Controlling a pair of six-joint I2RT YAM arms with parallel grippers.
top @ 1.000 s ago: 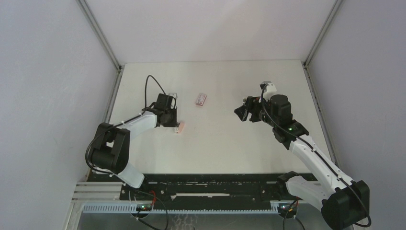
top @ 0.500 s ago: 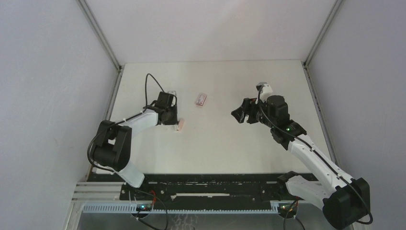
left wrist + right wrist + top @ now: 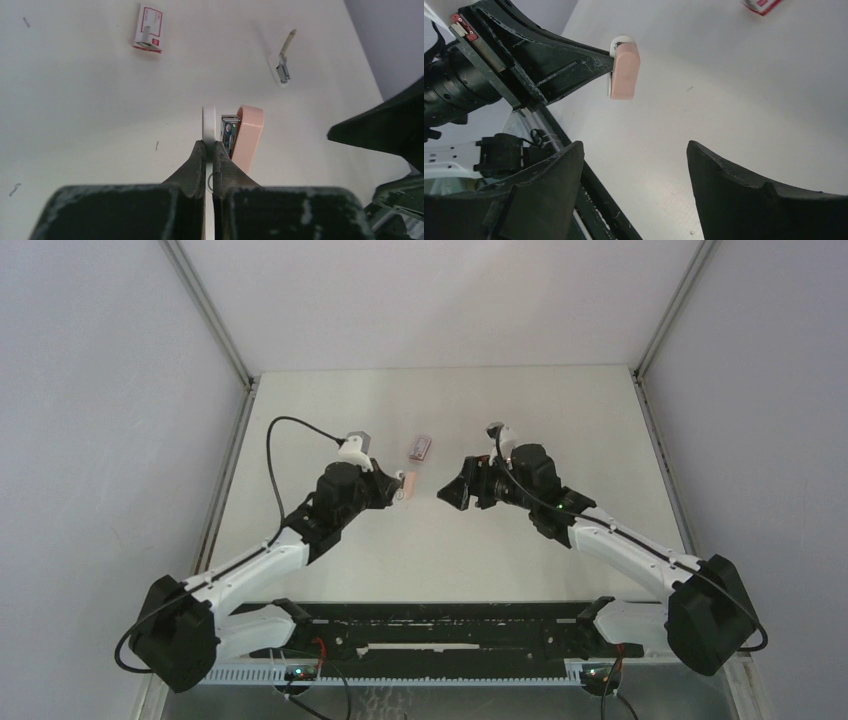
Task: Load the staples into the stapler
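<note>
L claw [image 3: 210, 150] pinched tight on the pink stapler [image 3: 247, 132], holding it up off the tabletop [image 3: 75, 100]. R claw [image 3: 634, 150] spread wide, facing it, empty. Staples carton [image 3: 148, 28] lies far back, untouched. Early stage, prob: nothing loaded yet.

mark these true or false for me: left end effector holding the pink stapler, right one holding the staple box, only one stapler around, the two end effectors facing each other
The left end effector is shut on a small pink and white plastic stapler. True.
The right end effector grips the red and white cardboard staple box. False: it is open and empty; the box lies on the white table.
Only one stapler is in view. False: a second small white stapler lies opened out on the table.
The two end effectors face each other. True.
</note>
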